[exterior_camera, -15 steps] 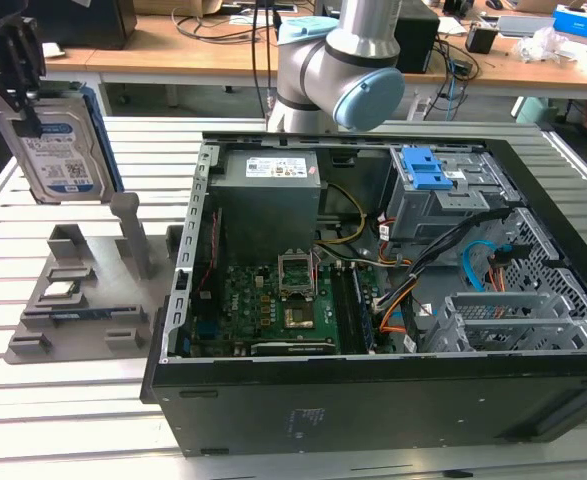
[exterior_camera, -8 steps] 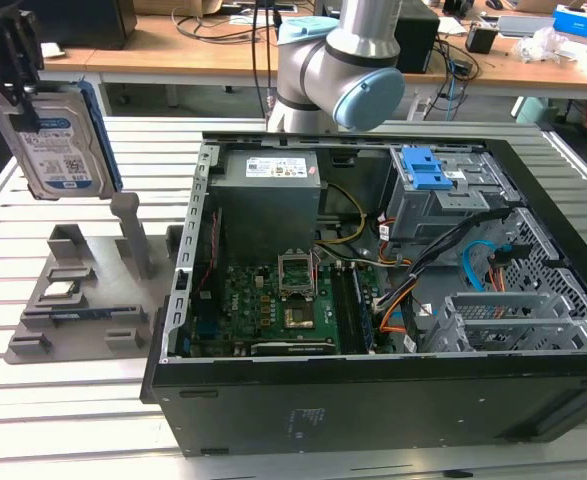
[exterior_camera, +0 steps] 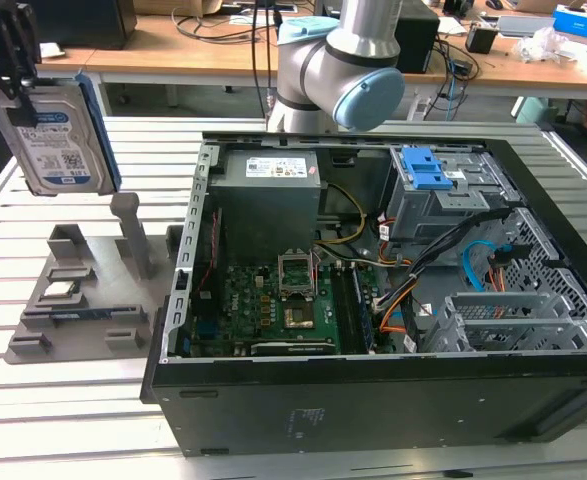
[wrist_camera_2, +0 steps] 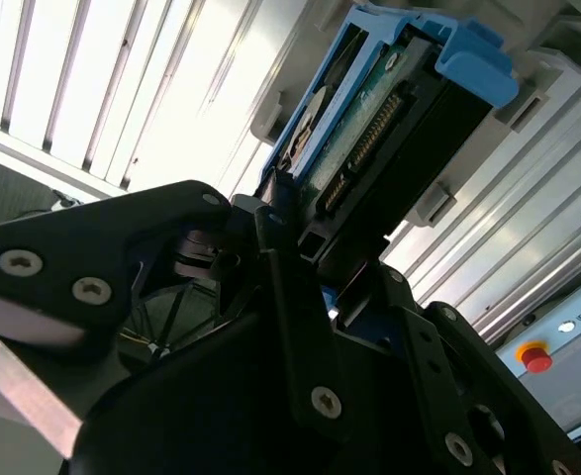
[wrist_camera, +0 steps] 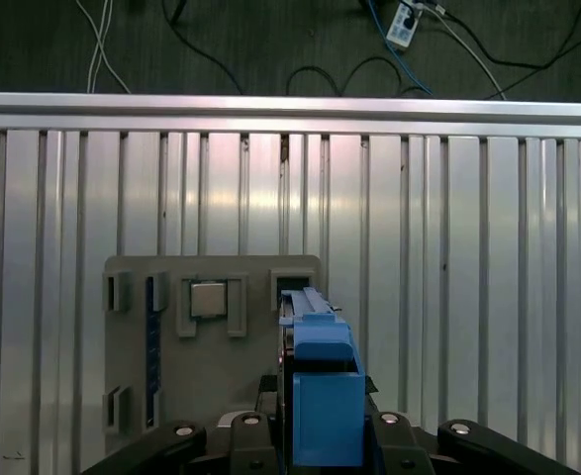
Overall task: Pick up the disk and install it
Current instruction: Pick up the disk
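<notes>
The gripper holds the disk tight, standing on end at the exterior view's upper left, with the drive bay in the case well off to the right.

Slatted metal desk from 6 to 9 o'clock in exterior view, glare on slats. Wooden desk at 12 o'clock, strewn with cables, boxes. In first wrist view, dark floor past desk edge; wires, power strip on it.
</notes>
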Action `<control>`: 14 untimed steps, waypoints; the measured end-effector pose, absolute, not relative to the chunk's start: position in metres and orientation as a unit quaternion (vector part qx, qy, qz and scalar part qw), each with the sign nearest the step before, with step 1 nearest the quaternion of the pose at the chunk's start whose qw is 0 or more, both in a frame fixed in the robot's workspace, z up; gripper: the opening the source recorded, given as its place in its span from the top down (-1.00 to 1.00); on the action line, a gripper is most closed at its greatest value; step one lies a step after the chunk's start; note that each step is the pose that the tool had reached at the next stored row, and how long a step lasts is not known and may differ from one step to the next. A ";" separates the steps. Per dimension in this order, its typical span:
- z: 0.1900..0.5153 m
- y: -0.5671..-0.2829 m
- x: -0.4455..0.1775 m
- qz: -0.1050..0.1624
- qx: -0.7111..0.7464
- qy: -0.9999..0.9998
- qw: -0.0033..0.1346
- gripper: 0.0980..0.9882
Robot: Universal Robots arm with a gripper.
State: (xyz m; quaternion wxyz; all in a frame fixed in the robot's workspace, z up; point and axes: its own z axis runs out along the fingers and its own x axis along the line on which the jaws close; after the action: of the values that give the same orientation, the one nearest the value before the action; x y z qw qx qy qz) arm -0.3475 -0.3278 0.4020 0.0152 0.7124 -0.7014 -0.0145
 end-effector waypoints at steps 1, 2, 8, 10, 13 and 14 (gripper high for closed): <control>0.403 -0.328 -0.347 -0.014 0.712 -0.701 0.015 0.40; 0.403 -0.328 -0.347 -0.014 0.712 -0.701 0.015 0.40; 0.410 -0.328 -0.347 -0.015 0.712 -0.701 0.015 0.40; 0.412 -0.328 -0.347 -0.014 0.712 -0.701 0.015 0.40; 0.414 -0.328 -0.347 -0.014 0.712 -0.701 0.015 0.40; 0.415 -0.328 -0.347 -0.014 0.712 -0.701 0.015 0.40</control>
State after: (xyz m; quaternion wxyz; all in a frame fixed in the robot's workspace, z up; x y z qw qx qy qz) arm -0.3475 -0.3276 0.4149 0.0152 0.7125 -0.7014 -0.0145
